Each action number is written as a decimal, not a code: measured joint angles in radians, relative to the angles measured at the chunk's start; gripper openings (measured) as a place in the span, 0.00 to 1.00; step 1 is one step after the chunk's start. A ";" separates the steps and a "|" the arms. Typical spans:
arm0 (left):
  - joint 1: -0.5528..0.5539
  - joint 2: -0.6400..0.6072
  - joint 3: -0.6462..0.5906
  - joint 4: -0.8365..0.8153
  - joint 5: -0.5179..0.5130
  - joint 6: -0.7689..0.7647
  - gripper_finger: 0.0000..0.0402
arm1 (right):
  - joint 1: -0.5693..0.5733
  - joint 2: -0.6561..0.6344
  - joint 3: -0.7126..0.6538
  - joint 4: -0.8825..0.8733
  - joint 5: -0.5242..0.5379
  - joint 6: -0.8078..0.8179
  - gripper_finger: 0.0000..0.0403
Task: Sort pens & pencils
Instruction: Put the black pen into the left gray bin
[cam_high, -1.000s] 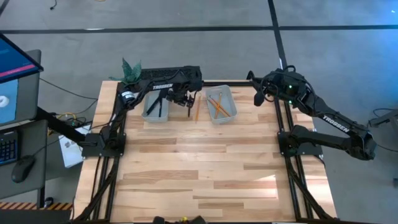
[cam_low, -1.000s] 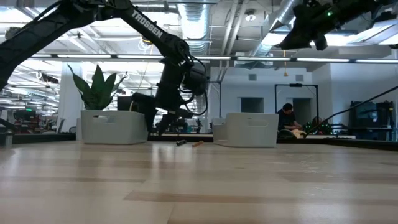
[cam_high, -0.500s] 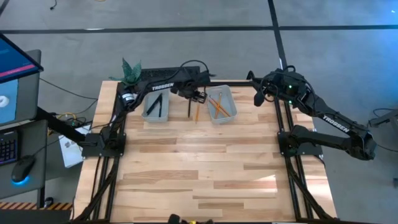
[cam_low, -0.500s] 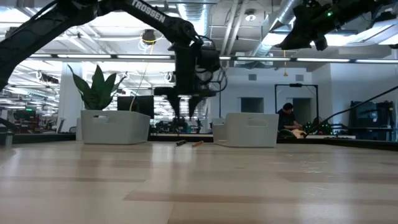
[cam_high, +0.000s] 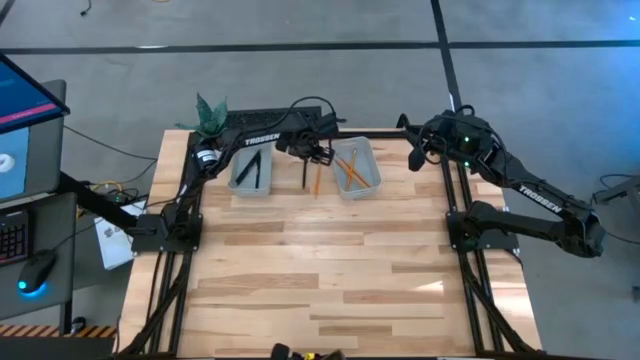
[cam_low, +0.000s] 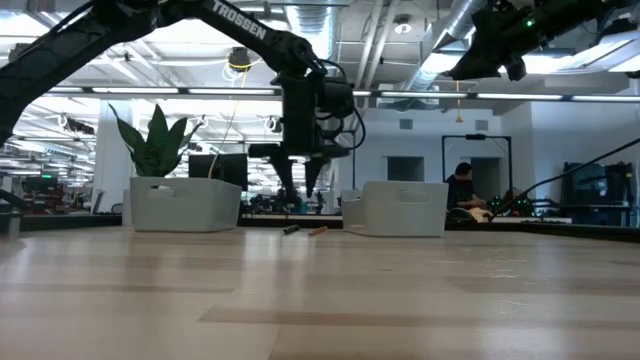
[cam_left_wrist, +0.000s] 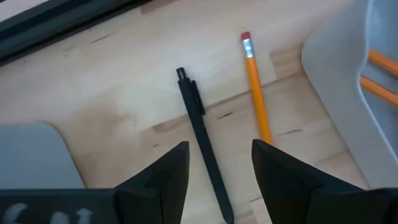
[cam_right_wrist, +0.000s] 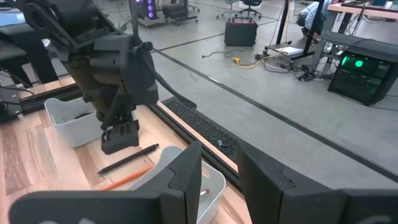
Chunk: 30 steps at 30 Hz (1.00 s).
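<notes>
Black pen (cam_left_wrist: 202, 140), orange pencil (cam_left_wrist: 255, 99)

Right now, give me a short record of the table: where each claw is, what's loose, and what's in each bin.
left claw: open, above the loose pen, between the bins
right claw: raised off the table's far right corner, holding nothing
loose pen: flat on the table
loose pencil: flat beside the pen
left bin: pens
right bin: pencils
</notes>
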 joint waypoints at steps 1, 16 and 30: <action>0.000 0.000 0.000 -0.001 -0.001 0.000 0.42 | 0.000 0.000 0.000 0.000 0.000 0.000 0.30; 0.006 0.002 -0.038 0.000 -0.005 -0.037 0.42 | 0.000 0.000 0.000 0.000 0.000 0.000 0.30; 0.028 0.003 -0.079 0.034 0.076 -0.052 0.42 | 0.000 0.000 0.000 0.000 0.000 0.000 0.30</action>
